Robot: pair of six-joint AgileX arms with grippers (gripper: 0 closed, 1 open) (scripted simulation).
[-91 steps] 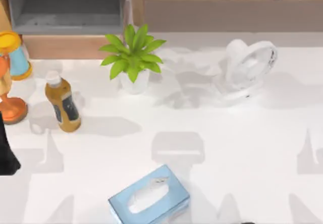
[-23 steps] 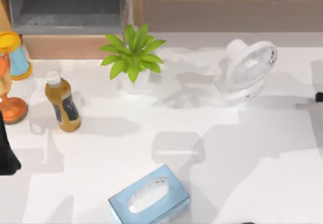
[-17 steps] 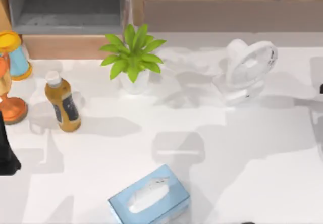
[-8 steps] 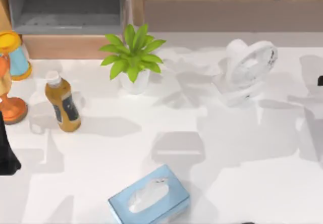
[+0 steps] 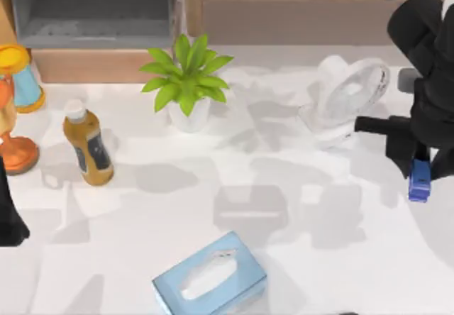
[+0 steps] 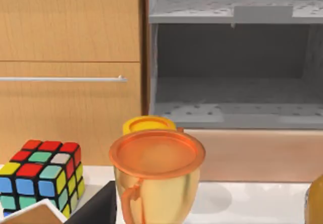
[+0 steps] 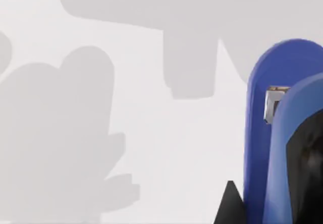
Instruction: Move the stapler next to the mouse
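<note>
White table [image 5: 213, 187], wood cabinets behind – right claw [image 5: 420, 169] clamped on blue stapler [image 5: 419, 180] above tbl's right side

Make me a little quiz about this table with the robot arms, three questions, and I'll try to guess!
1. True or false: the right gripper is holding the stapler above the table.
2. Which thing stands closest to the stapler: A the fan, B the bottle, C the tissue box?
3. Fill in the missing word: the plant has ____ leaves.

Key: 1 true; 2 A; 3 green.
</note>
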